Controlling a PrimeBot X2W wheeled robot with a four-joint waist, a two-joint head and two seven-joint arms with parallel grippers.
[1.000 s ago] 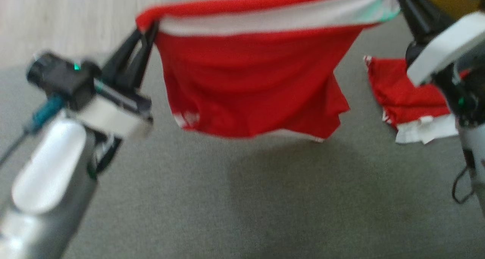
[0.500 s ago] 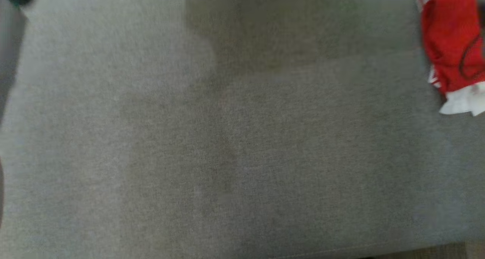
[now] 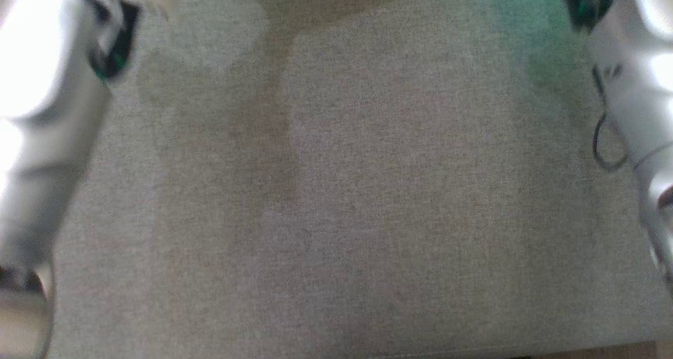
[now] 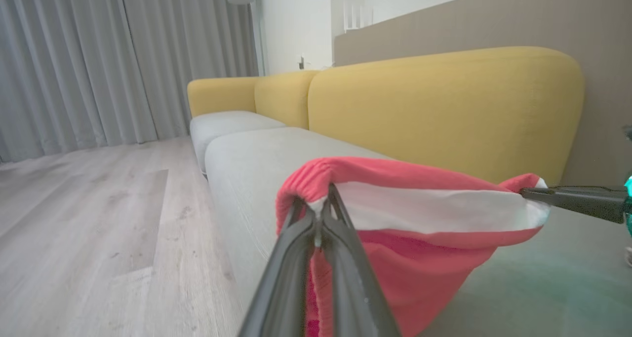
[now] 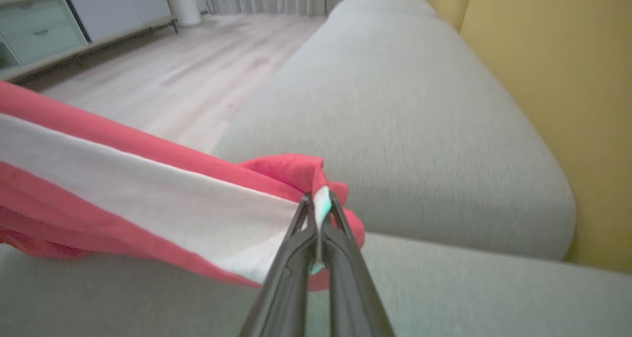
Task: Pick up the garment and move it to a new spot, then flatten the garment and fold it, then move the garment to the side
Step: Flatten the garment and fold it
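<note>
A red garment [image 4: 419,258] with a white band hangs stretched between my two grippers above the grey sofa seat [image 3: 368,191]. In the left wrist view my left gripper [image 4: 320,213] is shut on its gathered red corner, and the right gripper's dark fingers [image 4: 568,199] pinch the far corner. In the right wrist view my right gripper [image 5: 318,204] is shut on the white and red edge of the garment [image 5: 148,194], which trails off to the left. The head view holds my pale left forearm [image 3: 42,85] and right forearm [image 3: 636,85] at its sides, both blurred.
Yellow sofa backrests [image 4: 444,110] rise behind the grey cushions. A pale wooden floor [image 4: 89,218] lies beside the sofa, with grey curtains [image 4: 74,56] beyond it. A low cabinet [image 5: 49,26] stands across the room.
The head camera has tipped downward, so the hanging garment and a second red cloth have left its picture. Both forearms now show at its edges.
</note>
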